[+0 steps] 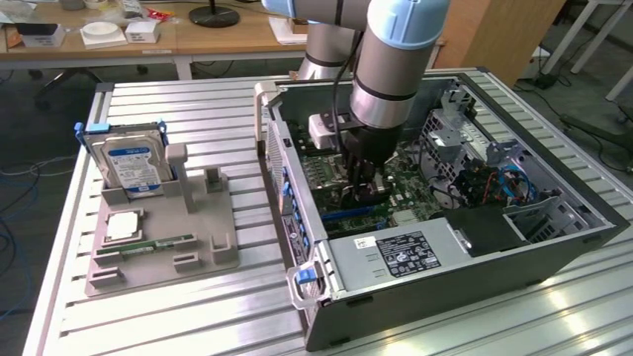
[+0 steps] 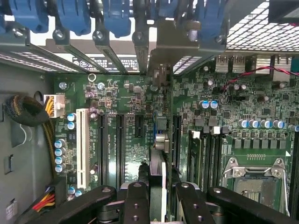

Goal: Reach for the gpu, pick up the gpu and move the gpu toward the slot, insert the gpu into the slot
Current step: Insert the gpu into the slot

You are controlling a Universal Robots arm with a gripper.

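Alignment was what mattered: the gpu (image 2: pixel 158 186) was held edge-on, clamped between the fingers of the gripper (image 2: pixel 158 198) inside the computer case (image 1: pixel 554 248), its long axis parallel to the slot (image 1: pixel 348 213) directly beneath it.

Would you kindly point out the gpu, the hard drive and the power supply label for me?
gpu (image 2: pixel 158 154): wrist view, upper edge of the card.
hard drive (image 1: pixel 133 159): exterior view, its blue label.
power supply label (image 1: pixel 404 254): exterior view, label centre.
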